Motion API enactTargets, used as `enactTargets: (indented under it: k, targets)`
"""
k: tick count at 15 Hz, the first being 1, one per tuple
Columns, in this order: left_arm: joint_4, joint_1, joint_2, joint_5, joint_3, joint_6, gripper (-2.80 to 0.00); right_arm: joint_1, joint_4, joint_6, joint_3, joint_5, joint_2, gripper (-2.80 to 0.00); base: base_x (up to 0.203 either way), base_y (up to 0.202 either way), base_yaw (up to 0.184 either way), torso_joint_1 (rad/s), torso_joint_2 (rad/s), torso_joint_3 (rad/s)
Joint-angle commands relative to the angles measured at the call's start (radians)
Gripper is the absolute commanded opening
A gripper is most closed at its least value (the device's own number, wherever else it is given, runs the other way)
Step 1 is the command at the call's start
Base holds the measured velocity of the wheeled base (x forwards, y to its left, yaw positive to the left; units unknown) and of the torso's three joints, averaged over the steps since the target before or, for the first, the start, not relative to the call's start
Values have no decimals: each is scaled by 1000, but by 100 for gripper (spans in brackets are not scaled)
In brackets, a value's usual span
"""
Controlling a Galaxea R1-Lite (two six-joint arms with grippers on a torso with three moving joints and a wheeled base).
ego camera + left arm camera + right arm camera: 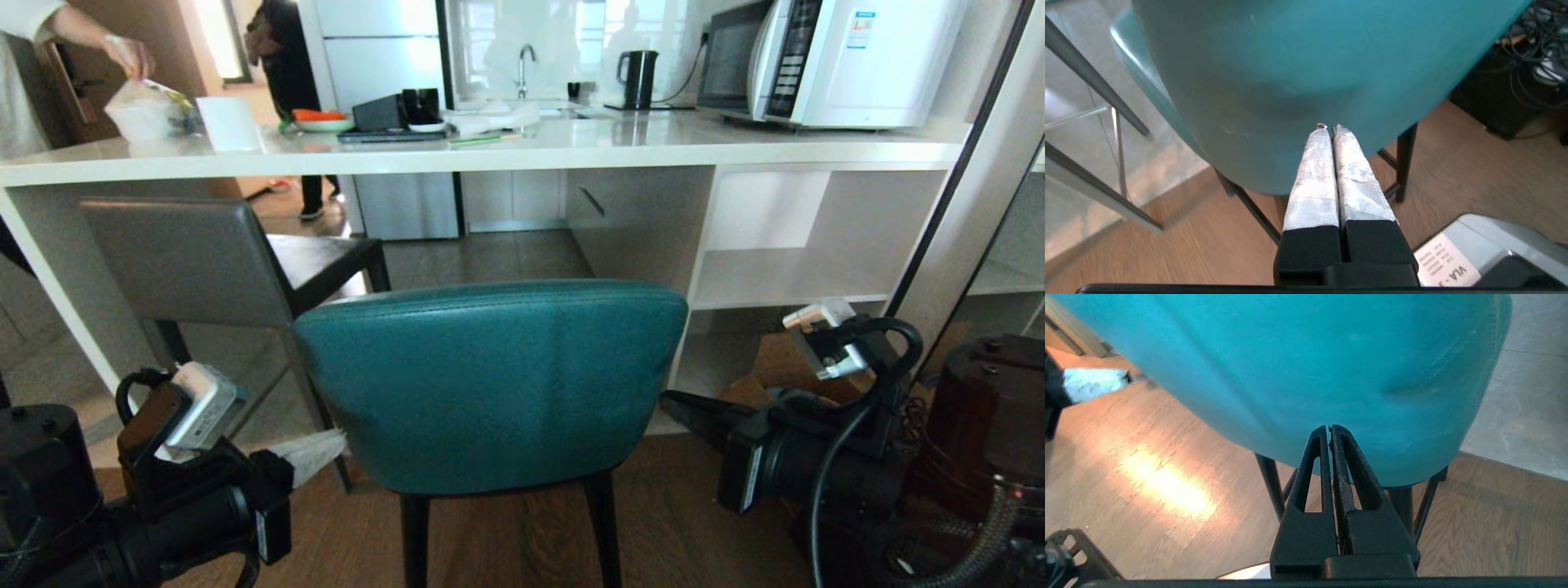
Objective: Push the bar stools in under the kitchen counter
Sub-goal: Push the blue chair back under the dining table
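Teal stool [490, 384] upright, facing counter [522, 151]

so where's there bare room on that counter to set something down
The kitchen counter is bare along its front edge, from the green pen across to below the microwave. The left end is crowded: a bag, a white cup, a plate and black boxes.

L hand [1329, 127] shut, R hand [1329, 427] shut, both low
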Motion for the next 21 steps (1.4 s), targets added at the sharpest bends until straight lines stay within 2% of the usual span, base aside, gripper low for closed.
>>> enactTargets:
  k: [1, 4, 18, 21]
  targets:
    - [-5, -2, 5, -1, 6, -1, -280, -17, -5, 0, -1, 1, 4, -280, 0, 0, 0, 0, 0, 0]
    - [-6, 4, -2, 0, 3, -6, -280, -43, -5, 1, -1, 3, 7, -280, 0, 0, 0, 0, 0, 0]
    - [-5, 5, -2, 1, 22, -16, -280, -57, -7, 0, -26, 10, 42, -280, 0, 0, 0, 0, 0, 0]
    - [-3, 5, -1, 30, 19, -14, -280, -57, -7, 0, -29, 10, 48, -280, 0, 0, 0, 0, 0, 0]
